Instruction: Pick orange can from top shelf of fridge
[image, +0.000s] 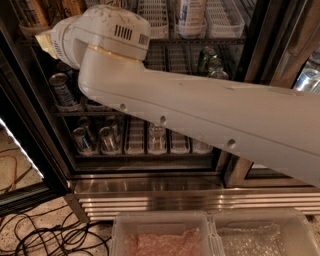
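The fridge (150, 197) stands open in front of me, with black frames and a ribbed steel base. On the top shelf (224, 17), with its white lattice lanes, a tall orange can (29, 12) with dark streaks stands at the far left. A second one (72, 6) shows just right of it. My white arm (200, 115) crosses the view from the right, and its round joint housing (105, 35) sits just below and right of the orange cans. My gripper is partly in view, past that joint.
A white can (190, 12) stands in a top-shelf lane. Dark cans (62, 90) sit on the middle rack and silver cans (107, 139) on the lower one. Two clear bins (160, 235) and black cables (45, 235) lie on the floor.
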